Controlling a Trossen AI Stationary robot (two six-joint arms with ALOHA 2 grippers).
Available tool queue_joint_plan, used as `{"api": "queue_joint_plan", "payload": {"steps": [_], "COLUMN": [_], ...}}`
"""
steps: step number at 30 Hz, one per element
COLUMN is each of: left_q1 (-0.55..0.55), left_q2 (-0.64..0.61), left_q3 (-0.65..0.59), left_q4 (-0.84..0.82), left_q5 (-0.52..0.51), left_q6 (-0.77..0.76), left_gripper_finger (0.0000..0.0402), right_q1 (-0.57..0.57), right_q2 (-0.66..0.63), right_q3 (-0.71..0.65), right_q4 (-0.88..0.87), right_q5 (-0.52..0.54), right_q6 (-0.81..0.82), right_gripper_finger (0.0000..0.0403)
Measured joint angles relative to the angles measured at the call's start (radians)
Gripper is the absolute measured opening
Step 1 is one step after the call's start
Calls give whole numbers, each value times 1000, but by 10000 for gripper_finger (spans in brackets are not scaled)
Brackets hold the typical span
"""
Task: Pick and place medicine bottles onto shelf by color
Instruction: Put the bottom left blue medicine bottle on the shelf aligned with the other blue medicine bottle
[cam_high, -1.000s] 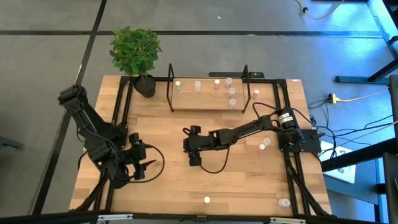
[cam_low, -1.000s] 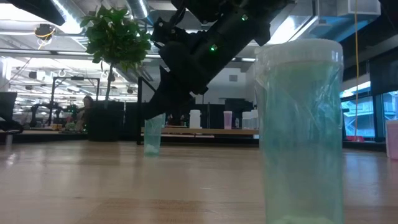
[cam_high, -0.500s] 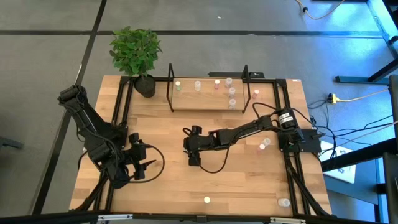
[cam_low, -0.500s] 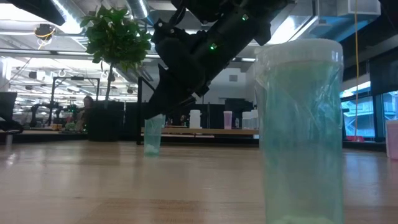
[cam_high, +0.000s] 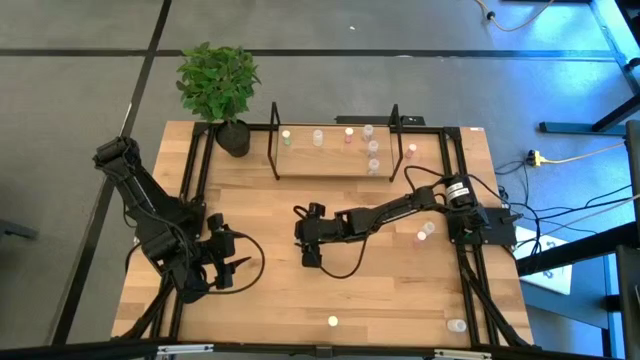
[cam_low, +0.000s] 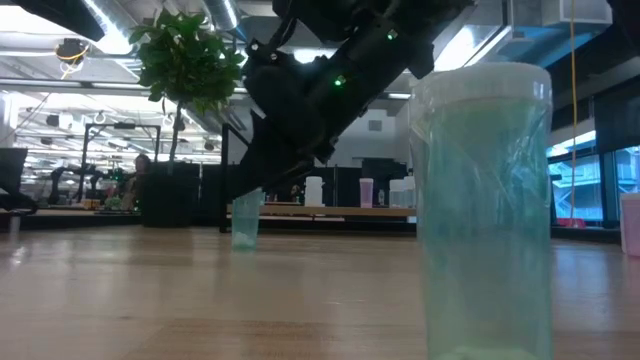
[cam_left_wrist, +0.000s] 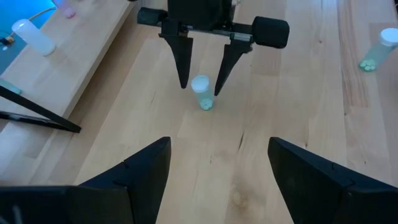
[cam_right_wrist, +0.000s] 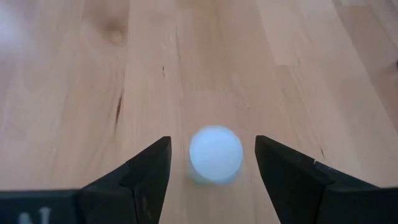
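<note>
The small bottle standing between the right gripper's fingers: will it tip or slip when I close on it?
The bottle stands upright, tall for its narrow base, so an off-centre touch could tip it. It looks like light, smooth plastic, so probably slippery. The right gripper is open astride it, roughly centred, which should help.

A potted plant (cam_high: 219, 85) with green leaves stands in a dark pot at the far left corner of the wooden table (cam_high: 270, 300); in the low view its foliage (cam_low: 186, 55) rises above the table edge. Grey floor (cam_high: 80, 60) surrounds the table. A yellow cable (cam_high: 580, 155) and black cables lie on the floor beside the table's right side. The low view shows a lit room with ceiling lamps (cam_low: 100, 20) beyond.
</note>
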Motion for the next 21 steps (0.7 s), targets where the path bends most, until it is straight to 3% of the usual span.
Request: {"api": "queue_joint_plan", "payload": {"steps": [8,21], "left_q1": [0,0], "left_q2": [0,0], "left_q3": [0,0], "left_q4": [0,0], "left_q5": [0,0], "left_q6": [0,0], "left_gripper_finger": [263,263], "right_q1": [0,0], "right_q2": [5,5], "right_q3": [0,0], "right_q4": [4,8], "right_q5": [0,1], "right_q6": [-3,-6], "right_gripper_finger": [229,144]}}
